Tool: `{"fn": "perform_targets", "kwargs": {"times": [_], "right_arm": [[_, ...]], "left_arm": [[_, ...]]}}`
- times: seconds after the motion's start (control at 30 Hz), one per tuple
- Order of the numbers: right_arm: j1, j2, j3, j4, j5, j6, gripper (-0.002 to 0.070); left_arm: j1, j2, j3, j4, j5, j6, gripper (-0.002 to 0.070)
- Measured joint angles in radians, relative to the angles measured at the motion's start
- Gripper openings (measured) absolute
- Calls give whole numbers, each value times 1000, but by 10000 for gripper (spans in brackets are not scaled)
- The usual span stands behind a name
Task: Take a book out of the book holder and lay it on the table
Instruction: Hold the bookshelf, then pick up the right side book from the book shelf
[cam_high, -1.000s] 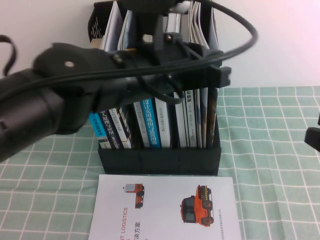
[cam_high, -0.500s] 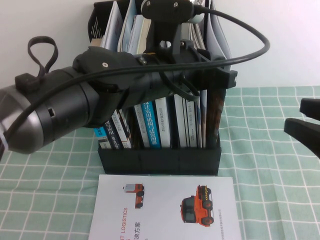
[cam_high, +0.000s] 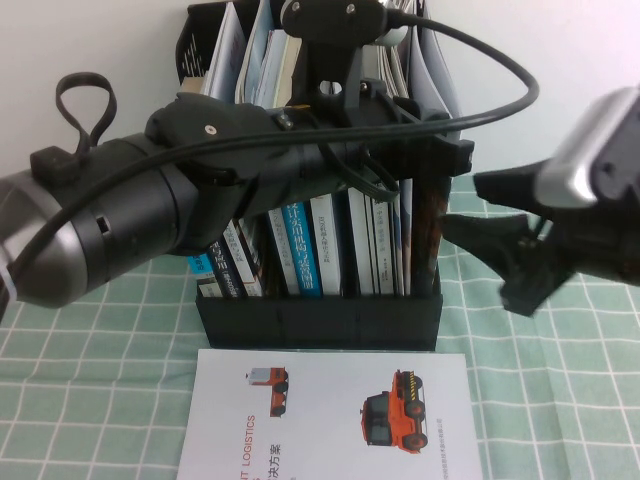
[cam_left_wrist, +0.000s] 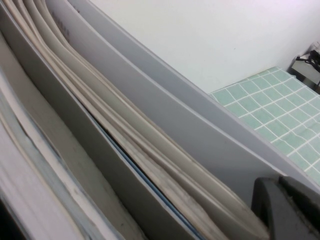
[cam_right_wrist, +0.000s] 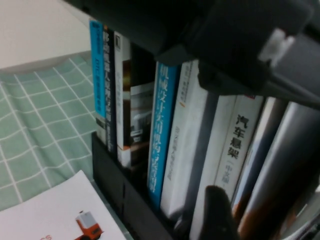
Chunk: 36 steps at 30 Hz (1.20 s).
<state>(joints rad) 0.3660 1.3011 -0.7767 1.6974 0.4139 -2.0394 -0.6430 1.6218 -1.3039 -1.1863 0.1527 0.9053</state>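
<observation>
The black book holder (cam_high: 320, 320) stands on the green checked table (cam_high: 540, 400), packed with blue-spined books and thin brochures. The grey-and-white book's cover is hidden; thin brochure edges (cam_left_wrist: 150, 165) show in the right-hand slot. My left gripper (cam_high: 445, 158) reaches over the top of that slot; one of its fingers (cam_left_wrist: 285, 210) lies against the brochure edges. My right gripper (cam_high: 462, 205) is open and empty beside the holder's right wall. One of its fingers (cam_right_wrist: 215, 212) points at the book spines (cam_right_wrist: 165, 130).
A white booklet (cam_high: 330, 410) with orange trucks and "LOGISTICS" lies flat in front of the holder, also in the right wrist view (cam_right_wrist: 60, 215). My left arm (cam_high: 130, 230) crosses above the holder's left half. A white wall (cam_high: 560, 80) stands behind.
My right gripper has come in from the right edge to the holder's right side. My left arm dropped and shifted a second ago and has held still since.
</observation>
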Motion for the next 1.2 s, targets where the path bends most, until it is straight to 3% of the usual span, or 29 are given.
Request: {"fn": "perform_targets", "kwargs": {"times": [0.13,0.57,0.77,0.87,1.0,1.1,1.2], "right_arm": [[59,75,-65,9,-125,30,419],[68,156,-92,25,-250,164,418],[68,162,-70,-18,-167,426,367],[68,147,-69,-307,-20,653,246],[61,133,-120,-909,329,1102,64],[61,133,-172,-1385,593,1414,22],[59,117,-218,-1801,665,1669,9]], "left_arm": [[0,0,0,0,0,0,-3],[0,0,0,-2,-1,-3,-3],[0,0,0,-3,-2,-3,-3],[0,0,0,-3,-2,-3,-3],[0,0,0,-3,-2,-1,-3],[0,0,0,-4,-2,-1,-3],[0,0,0,-15,-1,-1,-3]]}}
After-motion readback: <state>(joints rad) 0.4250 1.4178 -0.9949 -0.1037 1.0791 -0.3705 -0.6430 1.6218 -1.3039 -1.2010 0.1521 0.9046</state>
